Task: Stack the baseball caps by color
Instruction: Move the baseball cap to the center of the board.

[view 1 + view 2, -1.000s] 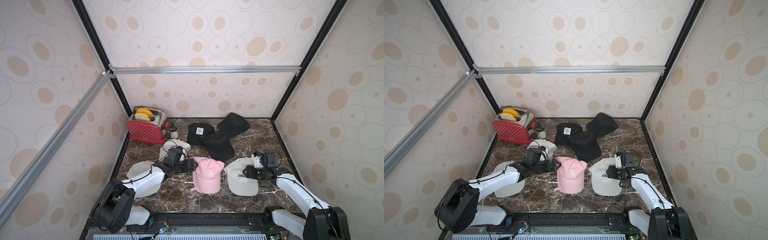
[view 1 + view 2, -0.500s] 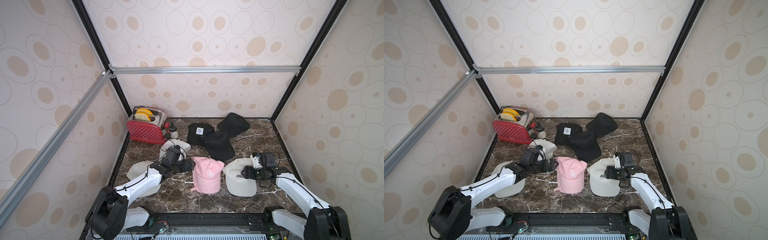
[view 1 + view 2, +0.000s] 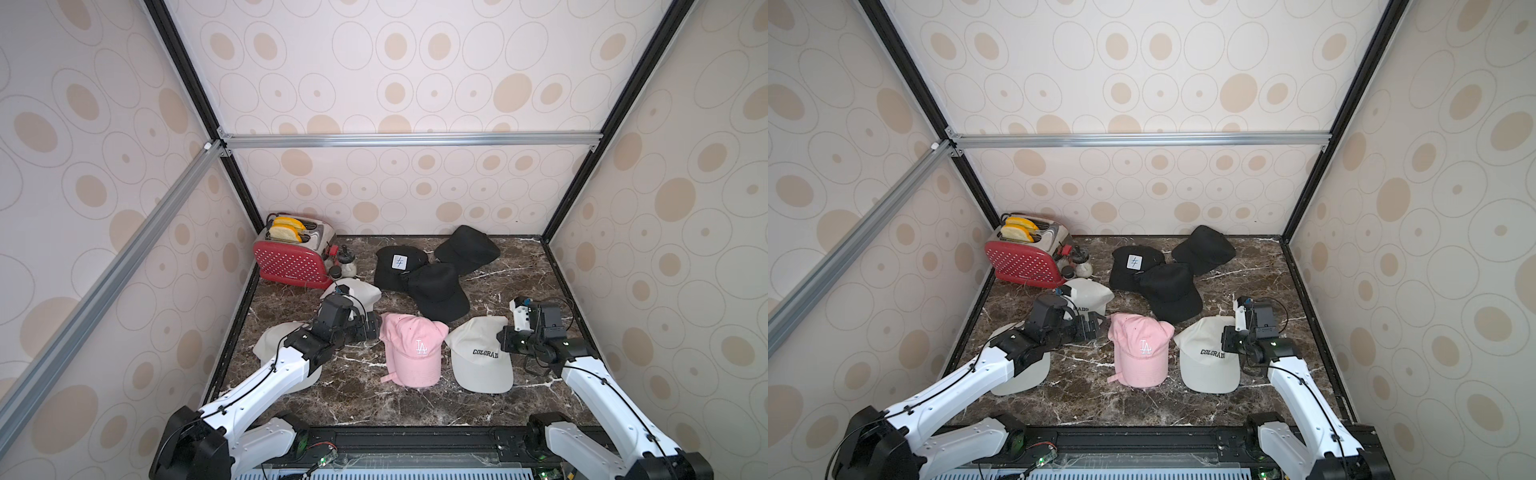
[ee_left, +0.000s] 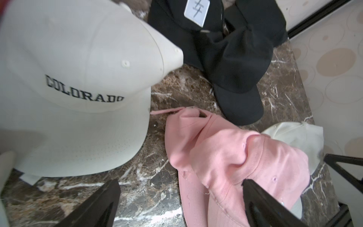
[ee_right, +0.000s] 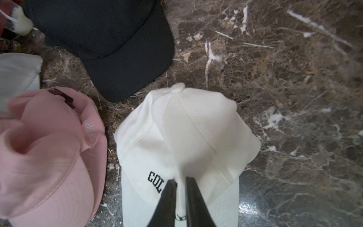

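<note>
Walled by cream panels (image 3: pixel 415 62) with tan ovals, framed in black posts (image 3: pixel 183 66) and silver aluminium rails (image 3: pixel 407 139), over dark brown marble desk (image 3: pixel 357 399).

I see the red toaster (image 3: pixel 291 266), white-dotted, holding yellow slices (image 3: pixel 286 227). Just beside it lies an off-white cap (image 3: pixel 365 291) lettered in black. A second off-white cap (image 3: pixel 482 357), well apart from the toaster, reads COLORADO in black. A pink cap (image 3: pixel 413 349) bears a white LA logo. I count three black caps (image 3: pixel 440 295); one has a white patch (image 3: pixel 400 262). The tabletop (image 3: pixel 519 282) is brown marble, white-veined.
</note>
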You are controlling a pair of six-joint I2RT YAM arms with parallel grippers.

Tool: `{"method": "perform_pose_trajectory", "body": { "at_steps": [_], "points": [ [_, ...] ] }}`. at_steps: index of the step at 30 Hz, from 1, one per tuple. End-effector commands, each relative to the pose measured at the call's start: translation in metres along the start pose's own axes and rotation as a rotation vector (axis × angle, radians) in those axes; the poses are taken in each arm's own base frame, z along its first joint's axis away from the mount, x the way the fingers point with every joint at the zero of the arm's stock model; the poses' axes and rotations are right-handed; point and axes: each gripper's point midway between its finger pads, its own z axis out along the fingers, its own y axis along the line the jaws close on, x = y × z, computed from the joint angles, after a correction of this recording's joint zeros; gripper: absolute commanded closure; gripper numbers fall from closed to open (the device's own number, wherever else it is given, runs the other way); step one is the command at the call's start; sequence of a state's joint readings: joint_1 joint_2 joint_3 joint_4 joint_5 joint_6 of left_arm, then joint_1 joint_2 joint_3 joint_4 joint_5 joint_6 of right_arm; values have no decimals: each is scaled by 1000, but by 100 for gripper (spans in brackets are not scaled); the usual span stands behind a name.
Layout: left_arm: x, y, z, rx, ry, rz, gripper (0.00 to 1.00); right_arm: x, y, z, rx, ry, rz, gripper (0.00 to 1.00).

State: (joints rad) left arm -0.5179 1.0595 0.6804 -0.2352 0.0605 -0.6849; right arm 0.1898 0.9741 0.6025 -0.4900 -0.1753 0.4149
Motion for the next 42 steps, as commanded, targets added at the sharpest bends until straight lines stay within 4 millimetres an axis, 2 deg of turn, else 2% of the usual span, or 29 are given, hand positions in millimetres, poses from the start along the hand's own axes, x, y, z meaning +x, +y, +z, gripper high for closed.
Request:
{"method": "perform_pose_trajectory", "body": {
  "at_steps": [1,5,8,14,18,23,31,34,38,39,42],
  "points": [
    [-21,13,-16,-86,-98,-6,1,7,-5,14,15,32,8,91],
    [-22,19,-20,-104,-132,-31,1,21,-7,33,5,98,22,95],
    [-21,24,-18,-122,-136,-50,1,27,-8,39,-3,103,36,95],
    [-26,29,-17,-167,-153,-50,1,3,0,15,-19,-7,9,85],
    [-38,37,-20,-243,-182,-29,1,-15,6,-6,-31,-108,1,74],
    [-51,44,-22,-314,-204,-9,1,-26,3,-19,-15,-210,33,62],
    [-65,50,-9,-391,-176,4,1,-37,-9,-39,32,-379,69,3],
    [-70,58,-2,-415,-151,0,1,-36,-11,-42,35,-422,71,0],
    [-77,67,17,-403,-74,53,1,-35,-3,-44,-8,-428,31,0],
    [-81,74,19,-424,-58,59,1,-34,1,-45,-25,-421,20,0],
    [-98,73,29,-447,-18,161,1,-30,8,-42,-65,-389,6,0]
  ]
}}
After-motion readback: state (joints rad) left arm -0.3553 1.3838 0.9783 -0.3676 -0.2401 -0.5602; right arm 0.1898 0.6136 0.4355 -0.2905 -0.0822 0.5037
